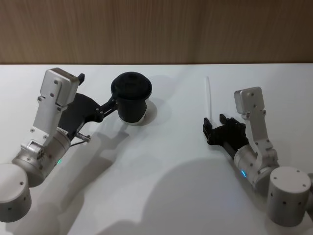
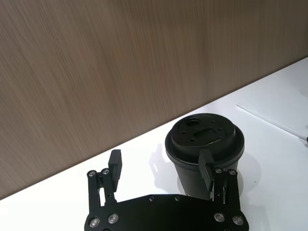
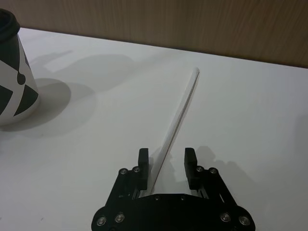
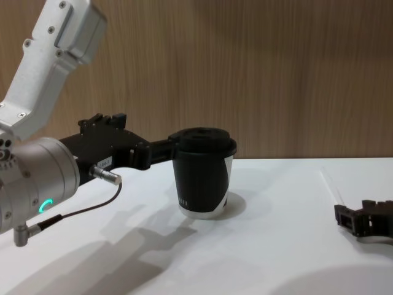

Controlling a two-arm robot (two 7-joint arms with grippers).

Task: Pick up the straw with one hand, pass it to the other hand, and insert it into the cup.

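On the white tabletop (image 1: 161, 171) the cup (image 1: 131, 93) stands upright toward the far edge, left of the middle, with its black domed lid on. The straw (image 1: 209, 98) lies flat on the right half, one end pointing at the far edge and the other toward the robot.

The right gripper (image 3: 166, 156) sits low over the straw's near end with its 2 fingers apart. In the right wrist view the straw runs between them, closer to one finger (image 3: 143, 163) than to the other, and neither finger is clamped on it. The chest view gives only the gripper's black tips at the right edge of the table and the straw as a faint line behind them.

The left gripper (image 2: 160, 163) reaches toward the cup from the cup's left, and its fingers are spread wide too. From the head view 1 finger meets the cup's side just under the lid rim. From the left wrist view that finger stands in front of the cup and the other is well clear of it. (Whether the finger presses on the cup, I cannot tell.)

The left wrist view looks down on the lid's top. The chest view adds a green ring (image 4: 43, 206) on the silver wrist and a thin black cable (image 4: 73, 212). The right wrist view catches the cup's dark wedges.
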